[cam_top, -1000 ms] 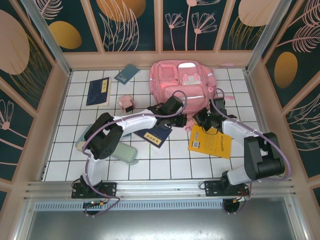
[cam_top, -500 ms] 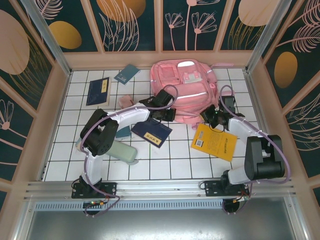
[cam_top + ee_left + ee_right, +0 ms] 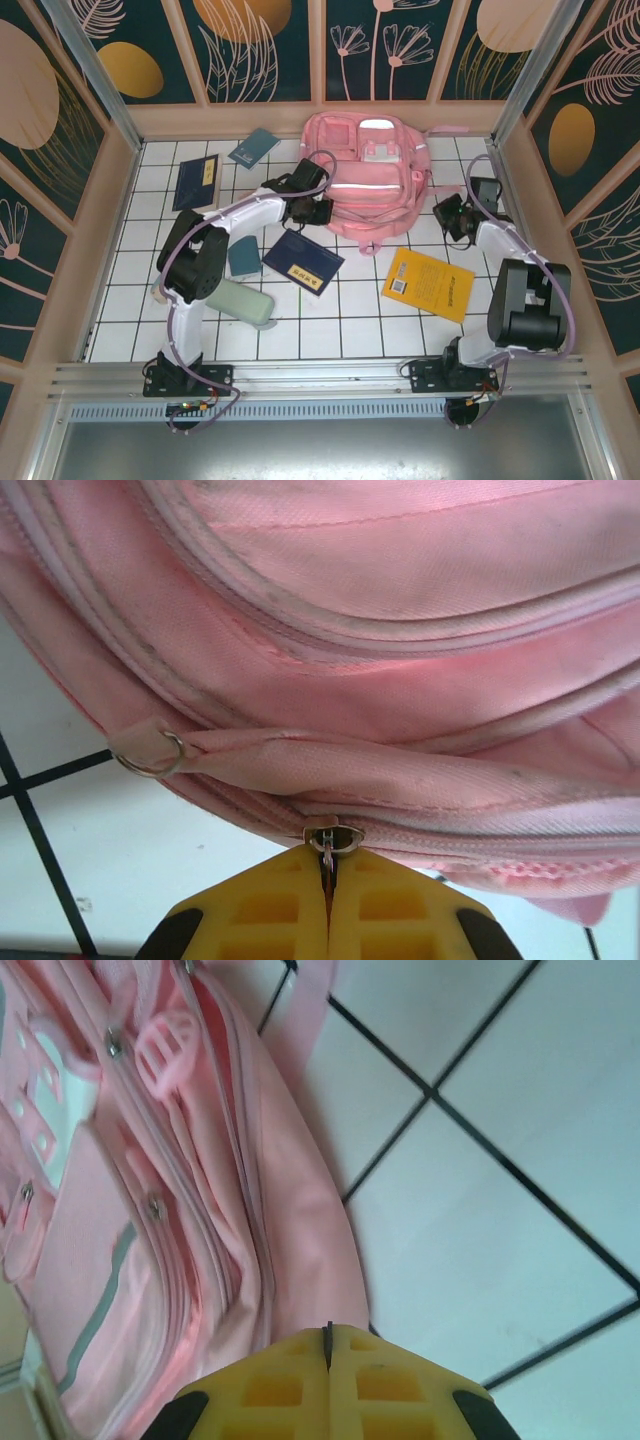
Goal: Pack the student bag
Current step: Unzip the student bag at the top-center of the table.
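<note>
I am looking at the student bag [image 3: 365, 180], which is lying front-up on the white tiled table [image 3: 350, 325]. My left gripper [image 3: 328, 862] is sitting at the bag's near-left edge. Its jaws are pressing tight together and pinching the small metal zipper pull [image 3: 329, 840] that is poking out of the bag's seam. A metal ring [image 3: 160, 755] on a fabric tab is hanging just left of that pull. My right gripper [image 3: 328, 1340] is sitting just off the bag's right side, jaws squeezed together. Pink fabric is running right up to the tips, and I cannot tell whether any of it is caught. A yellow book [image 3: 427, 283] is lying near the bag's near-right corner, a dark blue book [image 3: 303, 263] near its near-left corner, another dark book [image 3: 196, 182] well off to its left, and a teal booklet [image 3: 254, 147] near its far-left corner.
</note>
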Action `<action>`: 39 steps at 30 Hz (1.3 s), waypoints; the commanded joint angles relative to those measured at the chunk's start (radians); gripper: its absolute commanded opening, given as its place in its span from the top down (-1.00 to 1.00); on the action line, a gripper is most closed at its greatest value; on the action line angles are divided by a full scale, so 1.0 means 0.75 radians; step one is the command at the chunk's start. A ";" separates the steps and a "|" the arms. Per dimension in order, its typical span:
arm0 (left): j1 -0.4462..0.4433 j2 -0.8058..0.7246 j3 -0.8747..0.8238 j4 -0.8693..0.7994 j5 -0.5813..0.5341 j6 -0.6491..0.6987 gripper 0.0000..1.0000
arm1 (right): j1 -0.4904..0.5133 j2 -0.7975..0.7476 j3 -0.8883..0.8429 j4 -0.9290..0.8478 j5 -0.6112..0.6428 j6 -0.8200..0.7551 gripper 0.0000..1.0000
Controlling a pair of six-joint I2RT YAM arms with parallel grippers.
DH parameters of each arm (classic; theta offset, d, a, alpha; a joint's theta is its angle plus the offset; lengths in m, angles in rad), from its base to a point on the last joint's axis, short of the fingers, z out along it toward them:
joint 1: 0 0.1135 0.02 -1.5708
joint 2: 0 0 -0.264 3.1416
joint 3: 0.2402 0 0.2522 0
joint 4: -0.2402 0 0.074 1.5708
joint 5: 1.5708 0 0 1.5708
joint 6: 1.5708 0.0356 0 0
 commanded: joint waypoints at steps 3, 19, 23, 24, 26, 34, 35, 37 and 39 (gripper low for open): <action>-0.150 -0.080 0.053 0.127 0.182 -0.158 1.00 | -0.034 0.076 0.151 -0.055 0.004 -0.096 1.00; -0.269 0.090 0.143 0.212 0.291 -0.188 1.00 | 0.253 -0.335 -0.264 -0.045 -0.179 0.282 -0.27; -0.271 0.071 0.098 0.214 0.276 -0.175 1.00 | 0.361 -0.328 -0.331 0.078 -0.181 0.430 -0.31; -0.271 0.064 0.088 0.214 0.275 -0.175 1.00 | 0.373 -0.310 -0.329 0.091 -0.169 0.440 -0.31; -0.276 0.053 0.071 0.211 0.265 -0.167 1.00 | 0.380 -0.272 -0.323 0.122 -0.155 0.455 -0.31; -0.294 0.034 0.032 0.160 0.214 -0.120 1.00 | 0.401 -0.048 -0.242 0.256 -0.161 0.507 -0.29; -0.294 0.031 0.029 0.156 0.209 -0.118 1.00 | 0.402 -0.030 -0.230 0.242 -0.154 0.499 -0.15; -0.293 0.031 0.030 0.142 0.193 -0.108 1.00 | 0.402 -0.017 -0.221 0.226 -0.129 0.484 0.27; -0.295 0.028 0.031 0.119 0.158 -0.096 1.00 | 0.401 -0.021 -0.216 0.189 -0.091 0.466 0.72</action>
